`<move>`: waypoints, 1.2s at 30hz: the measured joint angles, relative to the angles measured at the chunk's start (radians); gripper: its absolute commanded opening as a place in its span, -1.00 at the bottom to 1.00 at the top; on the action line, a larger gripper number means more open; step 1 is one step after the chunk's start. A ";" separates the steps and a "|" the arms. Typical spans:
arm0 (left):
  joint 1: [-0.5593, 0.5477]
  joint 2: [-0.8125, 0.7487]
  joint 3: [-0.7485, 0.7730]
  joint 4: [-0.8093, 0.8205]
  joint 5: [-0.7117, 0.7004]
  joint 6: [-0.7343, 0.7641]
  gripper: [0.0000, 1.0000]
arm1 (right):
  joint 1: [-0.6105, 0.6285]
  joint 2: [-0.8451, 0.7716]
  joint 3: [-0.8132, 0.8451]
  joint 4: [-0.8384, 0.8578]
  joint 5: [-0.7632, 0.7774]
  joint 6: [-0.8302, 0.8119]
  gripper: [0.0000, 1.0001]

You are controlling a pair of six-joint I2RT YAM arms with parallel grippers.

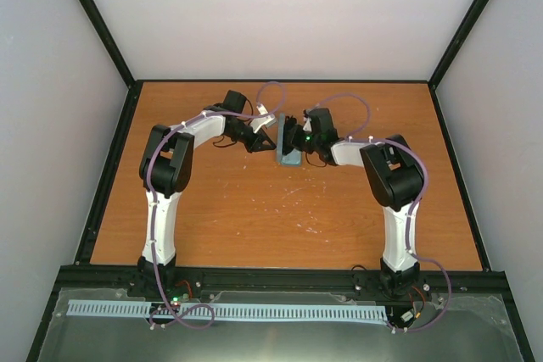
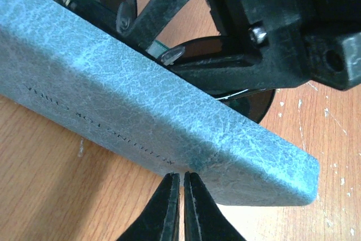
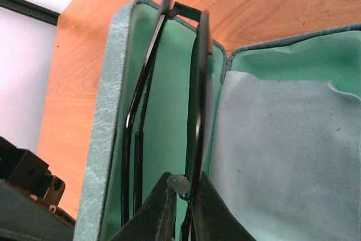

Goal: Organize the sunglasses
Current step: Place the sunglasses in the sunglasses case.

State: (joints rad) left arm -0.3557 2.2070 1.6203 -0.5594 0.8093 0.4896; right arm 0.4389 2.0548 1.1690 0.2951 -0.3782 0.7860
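Middle of the table (image 1: 254,218) was jammed: both arms crowded the case (image 1: 286,147), left gripper (image 2: 182,175) against its outer wall, right gripper (image 3: 182,193) inside on the sunglasses (image 3: 198,94), cloth (image 3: 271,156) alongside. Plenty of room nearer the bases.

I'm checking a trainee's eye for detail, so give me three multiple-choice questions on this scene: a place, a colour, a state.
1. Where are the sunglasses?
A) inside the open case
B) in a drawer
C) on a shelf
2. The case lining is:
A) red
B) green
C) yellow
3. The left claw is:
A) wide open
B) shut on a pen
C) shut, empty
Answers: 1 A, they stand in the lined half; 2 B, the inside is green; 3 C, its fingers meet with nothing between.
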 measured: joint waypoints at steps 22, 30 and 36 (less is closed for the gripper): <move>0.000 0.000 0.000 0.014 0.000 -0.010 -0.88 | 0.000 0.042 0.060 -0.168 0.040 -0.086 -0.36; 0.000 0.000 0.000 0.014 0.001 -0.014 -0.88 | 0.000 -0.001 0.068 -0.241 0.099 -0.137 -0.32; 0.000 0.000 0.000 0.014 0.003 -0.021 -0.88 | 0.000 -0.023 0.083 -0.273 0.135 -0.164 -0.45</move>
State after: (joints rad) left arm -0.3557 2.2070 1.6203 -0.5453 0.8127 0.4683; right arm 0.4393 2.0315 1.2522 0.0219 -0.2428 0.6220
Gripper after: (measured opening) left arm 0.059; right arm 0.323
